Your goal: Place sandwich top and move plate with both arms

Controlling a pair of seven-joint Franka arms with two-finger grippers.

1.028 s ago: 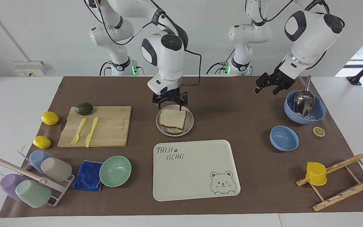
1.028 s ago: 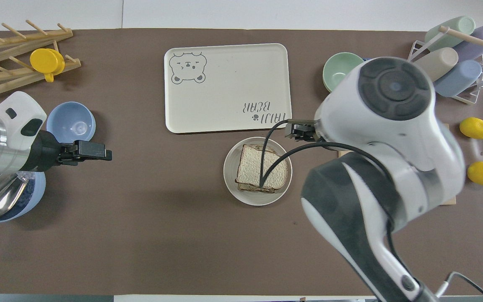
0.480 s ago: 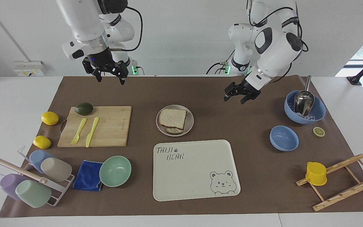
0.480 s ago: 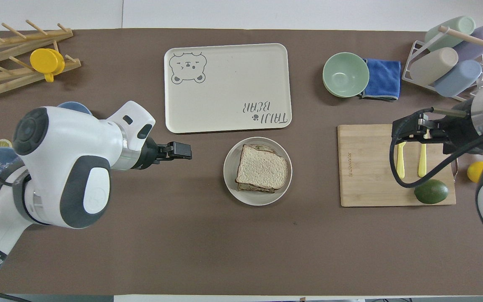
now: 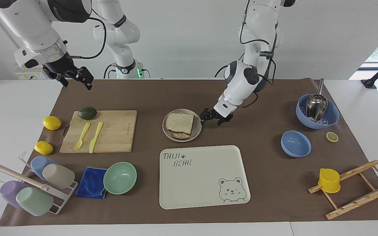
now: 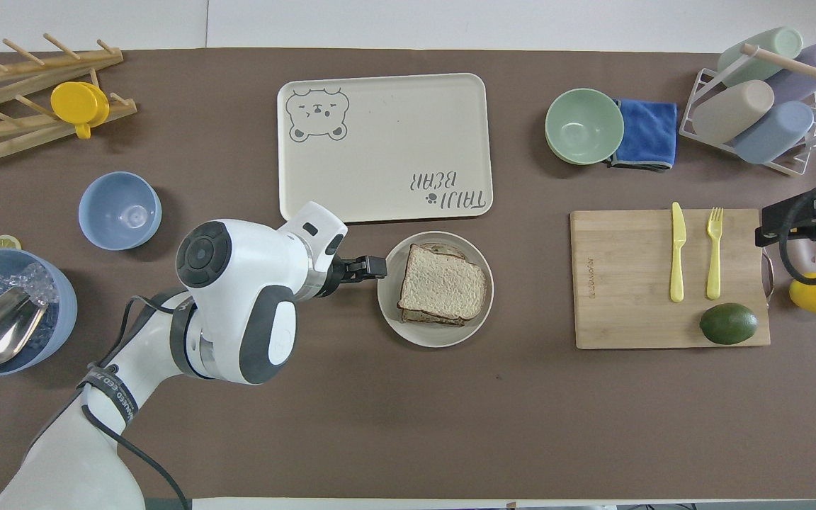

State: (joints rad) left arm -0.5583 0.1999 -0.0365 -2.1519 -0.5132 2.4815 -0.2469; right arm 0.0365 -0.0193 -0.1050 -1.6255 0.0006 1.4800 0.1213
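The sandwich top [image 5: 179,123], a pale bread slice with a brown crust, lies on another slice on the small round plate [image 5: 198,128] in the middle of the mat. In the overhead view the sandwich top [image 6: 443,283] covers most of the plate [image 6: 422,337]. My left gripper [image 5: 212,118] is low and open, right beside the plate's rim on the left arm's side; I cannot tell if it touches. From overhead, the left gripper [image 6: 371,268] points at that rim. My right gripper [image 5: 74,78] hangs open and empty in the air, and overhead the right gripper [image 6: 805,227] is over the mat's edge beside the cutting board.
The bear-printed tray [image 5: 208,196] lies just farther from the robots than the plate. A cutting board [image 5: 116,131] holds an avocado, fork and knife, with lemons beside it. Blue bowls [image 5: 295,143], an ice bowl with scoop [image 5: 317,111], a green bowl [image 5: 120,177] and racks stand around.
My right gripper rose from the plate and swung away toward its own end of the table. My left gripper came down from near the ice bowl to the plate's rim.
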